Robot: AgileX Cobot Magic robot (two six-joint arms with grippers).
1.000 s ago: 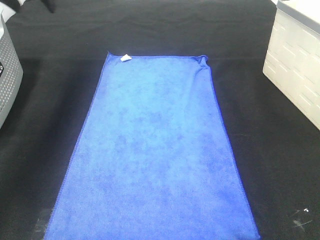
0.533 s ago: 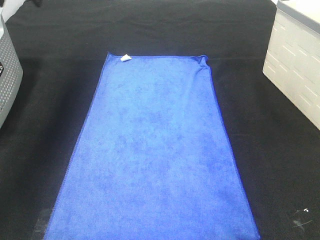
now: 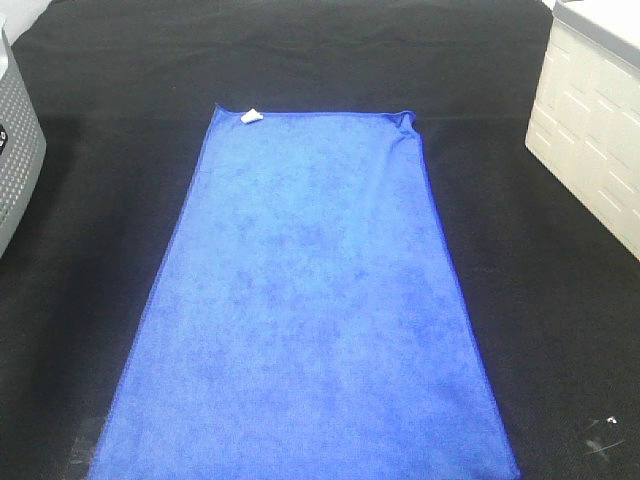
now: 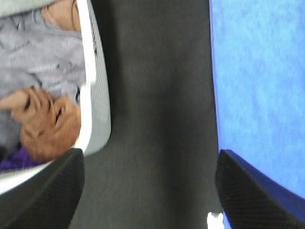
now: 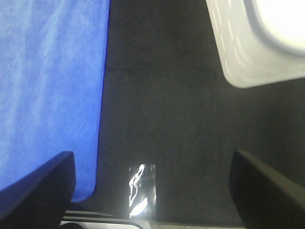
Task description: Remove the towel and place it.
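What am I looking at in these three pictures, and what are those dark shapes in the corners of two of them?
This is a two-armed robot seen by three cameras. One camera sits high above and looks down at a blue towel spread flat on a black cloth; neither arm shows there. A grey perforated basket stands at the left edge and a white bin at the right. The other two cameras ride on the wrists. The dark shapes are gripper fingers: the left gripper hangs open over black cloth between the basket, which holds clothes, and the towel. The right gripper hangs open near the towel's edge and a scrap of clear tape. Nothing is held.
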